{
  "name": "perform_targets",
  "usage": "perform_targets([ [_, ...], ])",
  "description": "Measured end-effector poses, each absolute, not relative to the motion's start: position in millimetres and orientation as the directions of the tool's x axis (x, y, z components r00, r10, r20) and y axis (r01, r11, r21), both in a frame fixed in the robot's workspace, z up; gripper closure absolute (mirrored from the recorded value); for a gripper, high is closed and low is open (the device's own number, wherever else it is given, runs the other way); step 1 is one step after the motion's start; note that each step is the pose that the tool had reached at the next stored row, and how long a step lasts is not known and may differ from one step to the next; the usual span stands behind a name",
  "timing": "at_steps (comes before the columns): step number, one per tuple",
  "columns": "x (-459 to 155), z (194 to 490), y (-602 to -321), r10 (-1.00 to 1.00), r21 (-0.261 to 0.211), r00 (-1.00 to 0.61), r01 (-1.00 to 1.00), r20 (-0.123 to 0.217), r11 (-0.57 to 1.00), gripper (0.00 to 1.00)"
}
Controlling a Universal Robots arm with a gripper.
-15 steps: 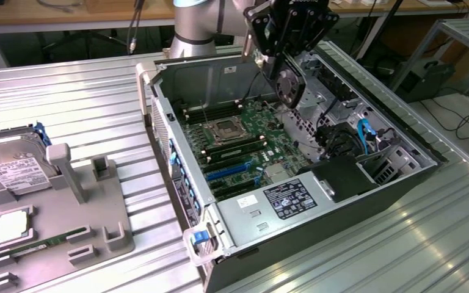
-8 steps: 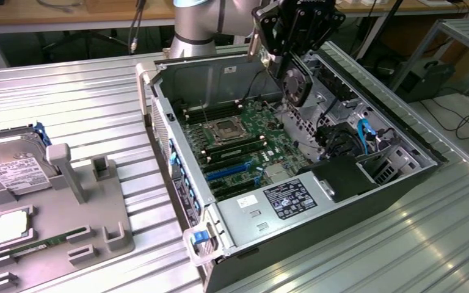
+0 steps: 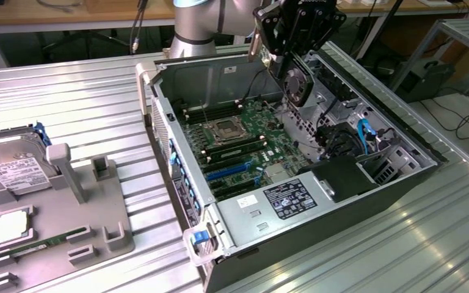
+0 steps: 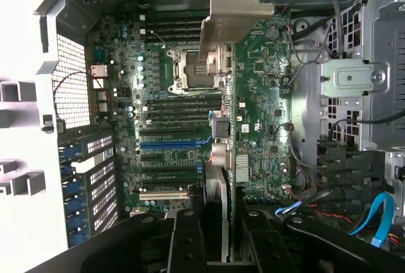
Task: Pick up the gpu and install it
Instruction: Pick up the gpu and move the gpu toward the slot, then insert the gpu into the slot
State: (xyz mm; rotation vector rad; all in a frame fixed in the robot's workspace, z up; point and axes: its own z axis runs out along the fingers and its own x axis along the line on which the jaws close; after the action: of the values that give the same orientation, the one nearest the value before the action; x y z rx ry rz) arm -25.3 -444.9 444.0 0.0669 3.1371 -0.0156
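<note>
- Black gripper [image 3: 290, 58], exterior view: fingers closed partway, clamped on the gpu [image 3: 300, 85]. The card hangs upright with its fan face showing, above the open computer case [image 3: 397, 183] and over the motherboard [image 3: 251, 128].
- Exterior view's left: grey holder [image 3: 96, 213] carrying a hard drive [image 3: 10, 171].
- Wrist view: gpu [image 4: 228, 26] seen edge-on between the fingers [image 4: 183, 235], silver bracket at the far end, motherboard [image 4: 266, 95] beneath.

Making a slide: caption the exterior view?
Robot hand holds the gpu upright over the open computer case.
</note>
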Motion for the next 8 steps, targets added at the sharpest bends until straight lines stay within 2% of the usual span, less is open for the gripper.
perform_targets([
  [8,-25.3,444.0,-444.9,0.043,-0.01,-0.999,0.043,-0.004,0.999,0.72],
])
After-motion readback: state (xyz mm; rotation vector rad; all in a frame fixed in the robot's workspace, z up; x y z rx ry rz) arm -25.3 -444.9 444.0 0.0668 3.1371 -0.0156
